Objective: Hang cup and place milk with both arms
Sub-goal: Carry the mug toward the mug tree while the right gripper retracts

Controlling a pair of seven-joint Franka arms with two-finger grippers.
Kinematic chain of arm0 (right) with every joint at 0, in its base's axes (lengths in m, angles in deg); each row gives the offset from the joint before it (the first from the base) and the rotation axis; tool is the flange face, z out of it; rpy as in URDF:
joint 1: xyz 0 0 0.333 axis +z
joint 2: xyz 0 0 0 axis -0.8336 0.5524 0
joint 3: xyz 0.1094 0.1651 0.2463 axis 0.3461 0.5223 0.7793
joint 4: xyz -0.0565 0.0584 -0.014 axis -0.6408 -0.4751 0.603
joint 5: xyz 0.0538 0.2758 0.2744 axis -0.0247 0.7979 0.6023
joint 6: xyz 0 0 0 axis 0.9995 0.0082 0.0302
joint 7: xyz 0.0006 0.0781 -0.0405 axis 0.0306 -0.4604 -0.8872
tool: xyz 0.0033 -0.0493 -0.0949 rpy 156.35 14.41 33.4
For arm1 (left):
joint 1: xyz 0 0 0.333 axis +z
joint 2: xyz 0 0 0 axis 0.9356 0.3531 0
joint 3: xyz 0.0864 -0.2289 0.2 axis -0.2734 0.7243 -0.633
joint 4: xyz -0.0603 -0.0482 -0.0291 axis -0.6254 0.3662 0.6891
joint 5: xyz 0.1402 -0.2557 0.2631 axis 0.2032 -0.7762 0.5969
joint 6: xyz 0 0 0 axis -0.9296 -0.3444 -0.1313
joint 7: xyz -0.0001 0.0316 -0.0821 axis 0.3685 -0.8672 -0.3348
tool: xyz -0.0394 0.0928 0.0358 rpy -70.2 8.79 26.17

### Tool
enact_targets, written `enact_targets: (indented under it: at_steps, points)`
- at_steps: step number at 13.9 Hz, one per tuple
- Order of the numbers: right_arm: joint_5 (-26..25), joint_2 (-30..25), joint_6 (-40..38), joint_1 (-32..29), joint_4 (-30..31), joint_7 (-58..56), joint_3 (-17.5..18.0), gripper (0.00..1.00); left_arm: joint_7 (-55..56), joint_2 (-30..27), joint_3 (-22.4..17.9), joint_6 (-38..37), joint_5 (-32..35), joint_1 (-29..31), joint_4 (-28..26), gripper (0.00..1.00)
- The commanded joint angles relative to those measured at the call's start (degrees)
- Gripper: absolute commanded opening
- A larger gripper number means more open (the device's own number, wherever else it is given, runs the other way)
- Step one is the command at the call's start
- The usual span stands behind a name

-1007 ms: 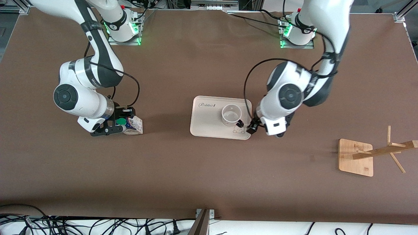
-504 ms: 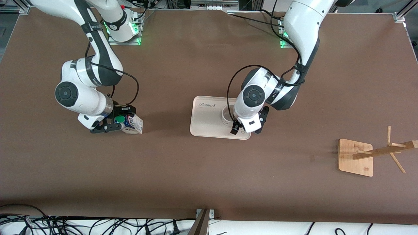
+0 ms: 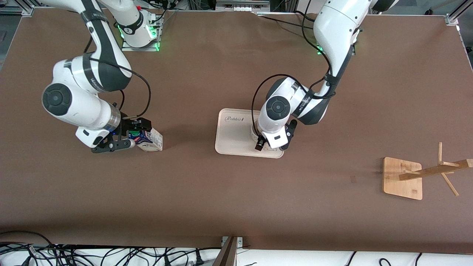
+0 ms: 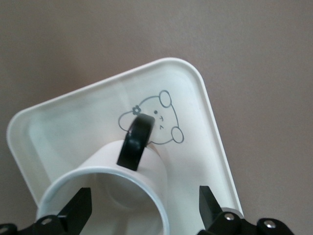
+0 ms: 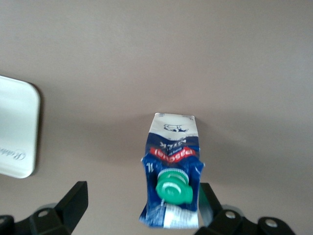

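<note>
**Two arms, a cup and a milk box**

The brown table (image 3: 229, 199) is the biggest thing here. The right arm (image 3: 79, 94) reaches down at its own end of the table. The left arm (image 3: 295, 99) bends down over the tray (image 3: 231, 138) in the middle.

The wooden rack (image 3: 417, 175) stands at the left arm's end, well apart from the tray.

The tray is white with a little rabbit (image 4: 159, 120) drawn on it. The cup (image 4: 117, 188) stands on the tray, next to the rabbit. Its black handle (image 4: 137, 142) points at the rabbit.

The milk (image 3: 147, 138) stands on the table, well apart from the tray. Its green cap (image 5: 173, 188) is on.

The left gripper (image 4: 144, 210) is wide open, one finger over the cup's mouth and the other outside it, gripping nothing. The right gripper (image 5: 139, 203) is wide open too, with the milk between its fingers.
</note>
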Motion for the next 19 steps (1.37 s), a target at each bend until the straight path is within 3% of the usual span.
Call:
enact_targets:
  at_steps: [1,2,6,8,11,13,16,19]
  points:
    - [-0.2,-3.1,-6.0,0.1,-3.3,1.4,0.5,1.0,1.5,1.3,-0.9,2.7,1.3,-1.1,2.1,0.1]
    - [-0.4,-4.7,-6.6,0.1,-3.4,2.8,0.5,1.0,1.2,1.3,-0.9,3.0,1.4,-1.0,2.1,0.0]
    - [-3.2,-10.8,-10.3,0.1,-3.4,2.8,0.7,1.0,0.3,0.7,-1.1,2.8,1.5,-0.2,2.3,0.0]
    - [-4.8,-13.3,-12.6,0.1,-3.4,2.6,0.7,1.0,-5.3,0.5,-1.0,2.1,2.5,0.2,2.4,0.0]
    - [-5.2,-15.6,-15.1,0.0,-3.4,1.7,-0.2,1.0,-7.8,-3.9,-1.2,-4.1,2.8,2.1,2.5,0.0]
    - [-5.2,-16.0,-16.4,-0.1,-3.3,-0.5,-2.4,1.0,-16.0,-7.7,-2.0,-10.6,2.8,6.0,4.9,0.0]
    - [-5.0,-16.0,-16.4,0.0,-3.4,-0.5,-2.4,1.0,-33.6,-8.6,-2.0,-20.2,2.9,12.4,13.0,0.0]
    - [-4.8,-15.9,-15.9,0.0,-3.3,0.3,-1.9,1.0,-51.2,-8.8,-2.0,-22.4,2.7,18.6,16.8,0.0]
